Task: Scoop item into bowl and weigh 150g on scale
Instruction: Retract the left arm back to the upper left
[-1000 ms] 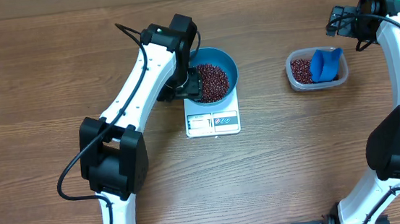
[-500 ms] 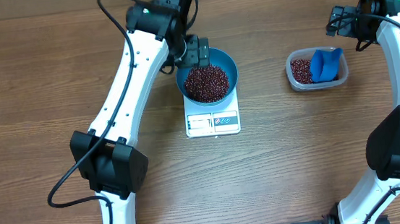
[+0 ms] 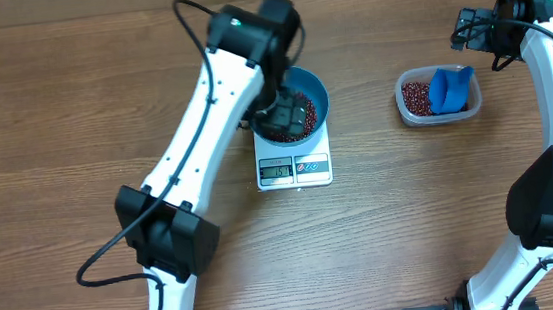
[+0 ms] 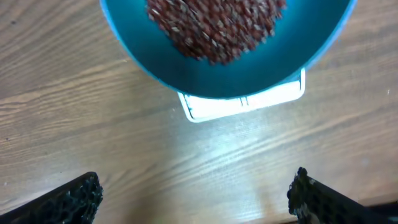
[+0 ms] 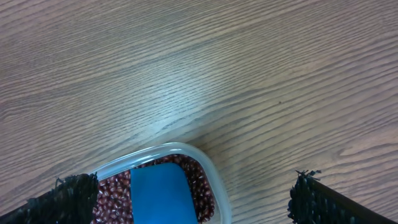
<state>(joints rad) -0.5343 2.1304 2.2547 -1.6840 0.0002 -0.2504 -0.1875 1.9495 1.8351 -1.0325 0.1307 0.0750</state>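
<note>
The bowl (image 3: 321, 89), holding beans (image 3: 301, 115), sits on the scale (image 3: 295, 169); well to its right, a tub (image 3: 402, 104) holds a scoop (image 3: 450, 90) and more beans.

Red-brown beans (image 3: 301, 116), blue bowl (image 3: 319, 93), seemingly white scale (image 3: 295, 173).

The left arm (image 3: 215, 120) is swinging back in from behind the bowl (image 3: 316, 91). Its wrist is now hanging over the bowl's left side and covering part of the beans (image 3: 300, 118), which were lying fully in view half a second ago. The left gripper (image 4: 196, 194) is standing wider than a second ago, off the rim, with nothing between its fingers. The display on the scale (image 3: 294, 170) is showing darker.
</note>
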